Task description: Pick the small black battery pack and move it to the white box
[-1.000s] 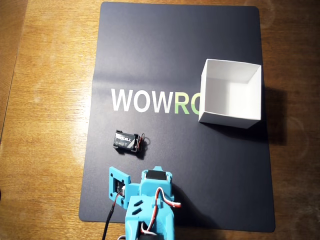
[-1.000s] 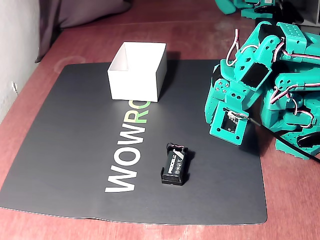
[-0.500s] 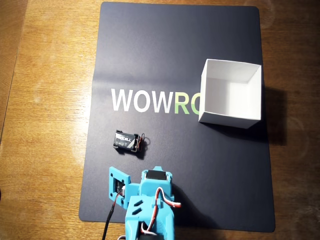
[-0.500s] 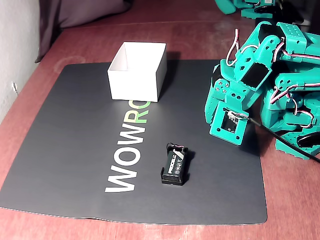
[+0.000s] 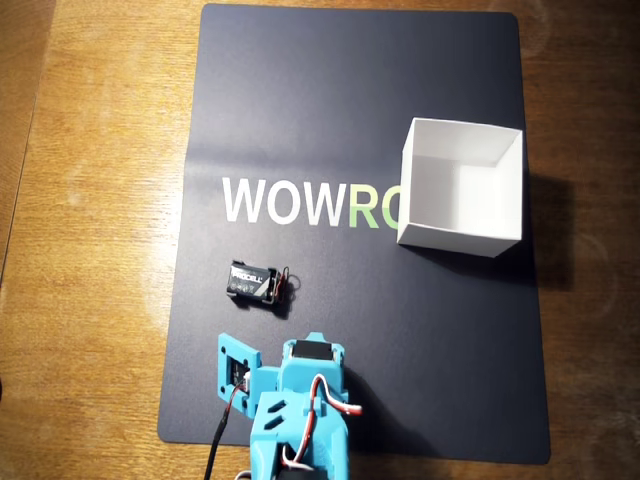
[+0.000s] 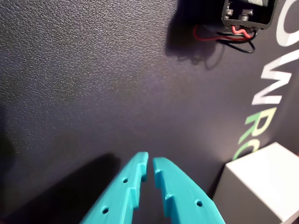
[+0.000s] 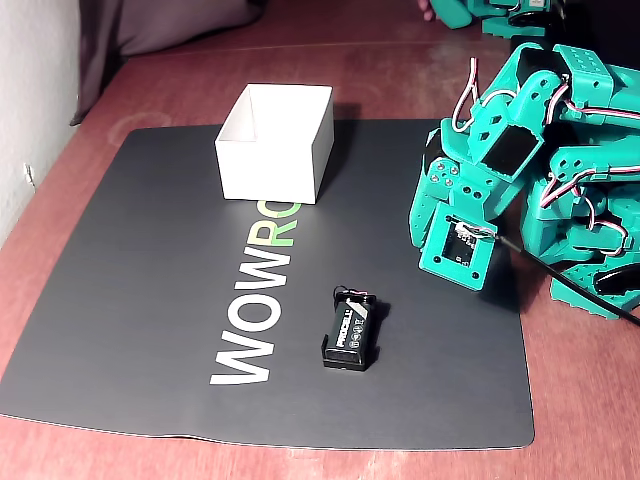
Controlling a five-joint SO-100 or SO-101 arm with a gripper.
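Landmark: using the dark mat [image 5: 400,90] with the WOWRO lettering [image 5: 315,201] as the reference for everything.
Claw: teal claw [image 6: 150,169] pokes in from the bottom of the wrist view, tips pretty much clenched with only a thin slit between them, nothing in it. It hangs over bare mat, not touching the battery or box.
Arm: folded up at the mat's near edge in the overhead view [image 5: 295,415], sitting off the mat's right side in the fixed view [image 7: 520,170].
Room near the claw: plain mat all around the tips in the wrist view, nothing in the way.
Battery: the small black battery pack [image 5: 252,281] lies flat on the mat just below the W, red wires at its right end in the overhead view. Well apart from the claw; in the wrist view it's up at the top edge, partly cut off [image 6: 247,11].
Box: the white box [image 5: 462,187] stands on the mat's right part, covering the end of the lettering, open top, looks empty. Well apart from the battery.
Edges: wooden desk [image 5: 90,200] shows all round the mat.
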